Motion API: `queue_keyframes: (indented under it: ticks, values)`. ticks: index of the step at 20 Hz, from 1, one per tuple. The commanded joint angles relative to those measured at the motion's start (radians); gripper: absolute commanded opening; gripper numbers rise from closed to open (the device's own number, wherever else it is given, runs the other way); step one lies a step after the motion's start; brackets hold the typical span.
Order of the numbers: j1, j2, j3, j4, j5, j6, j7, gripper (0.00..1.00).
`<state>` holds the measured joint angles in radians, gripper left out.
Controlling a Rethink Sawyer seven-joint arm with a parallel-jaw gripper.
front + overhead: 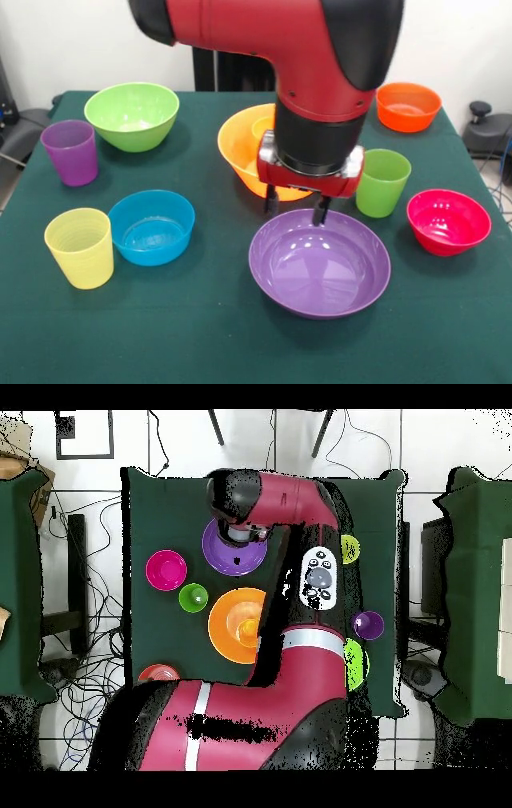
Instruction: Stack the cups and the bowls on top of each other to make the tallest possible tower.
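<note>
The end effector [297, 207] hangs over the far rim of the wide purple bowl [320, 262], its two dark fingers [272, 200] spread apart, one outside the rim and the other just inside it. It is released and grips nothing; whether a fingertip touches the rim cannot be told.

From left to right in the front view, the green tabletop [200, 336] carries a purple cup [70, 152], a pale yellow cup [79, 246], a light green bowl [132, 115], a blue bowl [152, 226], the large orange-yellow bowl [240, 152], the purple bowl, a green cup [382, 182], an orange-red bowl [408, 106] and a pink-red bowl [448, 221]. That makes six bowls. No tower stands: every bowl sits alone on the tabletop.

The front view shows three cups plainly, and only a sliver of an orange cup [262, 126] inside the orange-yellow bowl. The overhead view shows that cup [246, 627] clearly, standing in the middle of the bowl, giving four cups. In the overhead view the arm [290, 584] hides the blue bowl and much of the light green bowl.
</note>
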<state>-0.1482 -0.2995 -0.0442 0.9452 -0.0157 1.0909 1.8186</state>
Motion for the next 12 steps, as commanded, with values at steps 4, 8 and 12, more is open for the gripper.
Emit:
queue_keyframes:
  ticks: [4, 8, 12]
  values:
    - [-0.042, -0.004, 0.081, 0.043, -0.027, 0.073, -0.079, 1.0]
    - [-0.037, -0.007, 0.079, 0.045, -0.029, 0.091, -0.069, 1.0]
    - [-0.034, -0.011, 0.079, 0.054, -0.025, 0.094, -0.057, 1.0]
